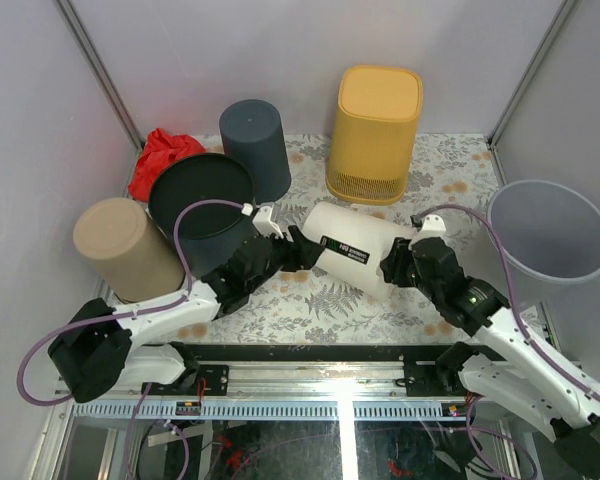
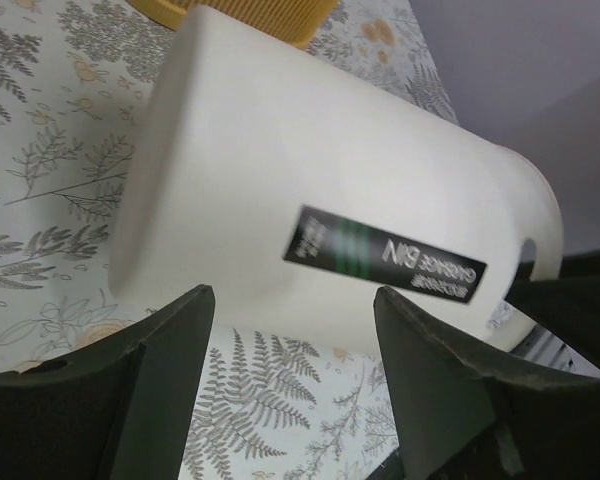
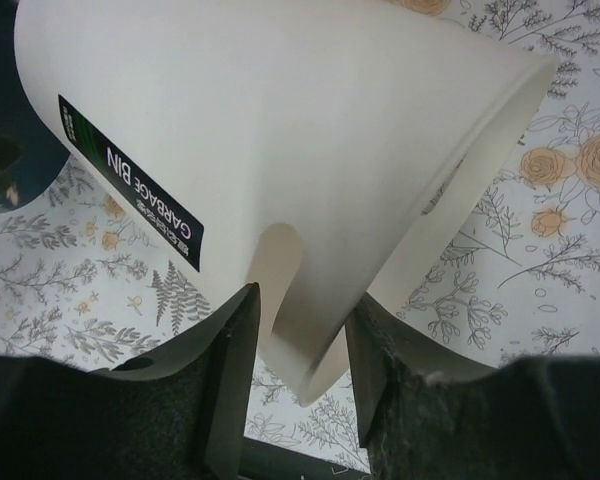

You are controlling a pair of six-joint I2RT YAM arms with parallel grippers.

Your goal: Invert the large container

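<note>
White bin (image 1: 352, 250) lies on its side just in front of yellow basket (image 1: 373, 135); flip looks approx half done. L gripper (image 1: 296, 250) open at bin's base; R gripper (image 3: 300, 320) straddles rim, grip unclear. Next: pinch rim, tip mouth-down. Count: 6 bins, 1 red cloth (image 1: 160, 158).

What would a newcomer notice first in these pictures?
First, the white bin lying on its side in the middle of the flowered table, with a dark label that reads GARBAGE BIN. The right gripper straddles its rim at the handle cutout, while the left gripper stands open close to its side, not touching it. Behind it, a yellow bin stands upside down at the back.
</note>
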